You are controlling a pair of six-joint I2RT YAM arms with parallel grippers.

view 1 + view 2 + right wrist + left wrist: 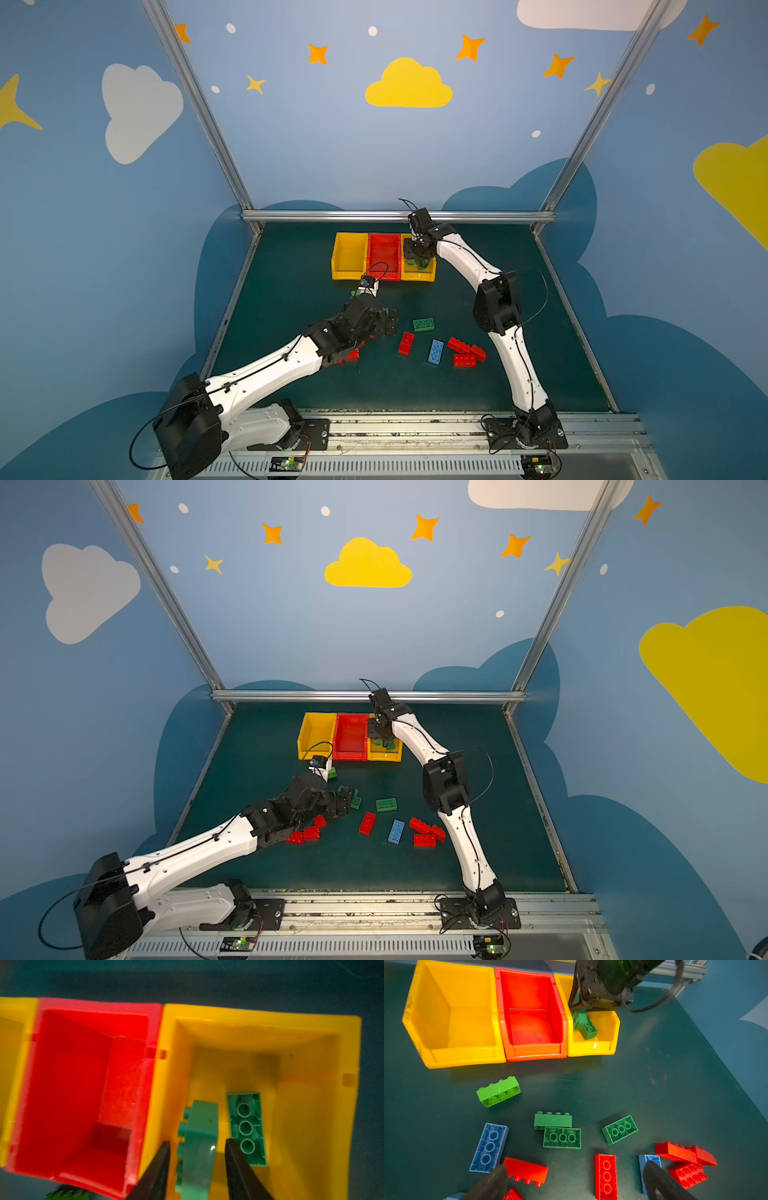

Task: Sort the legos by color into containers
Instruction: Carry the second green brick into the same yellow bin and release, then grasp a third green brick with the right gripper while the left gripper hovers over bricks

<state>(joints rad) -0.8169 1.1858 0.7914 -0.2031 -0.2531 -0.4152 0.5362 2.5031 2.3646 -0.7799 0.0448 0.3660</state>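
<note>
Dark green bench was spread under blue, star-painted walls. Nearest, the left gripper was held wide open and empty above the loose legos, red, green and blue, scattered mid-bench. Farther off, the containers were set in a row. Over the right yellow bin, the right gripper was parted around a curved green brick without pinching it, and a flat green brick lay inside. The bricks were judged light, rigid and slick, best taken across the long plain sides.
</note>
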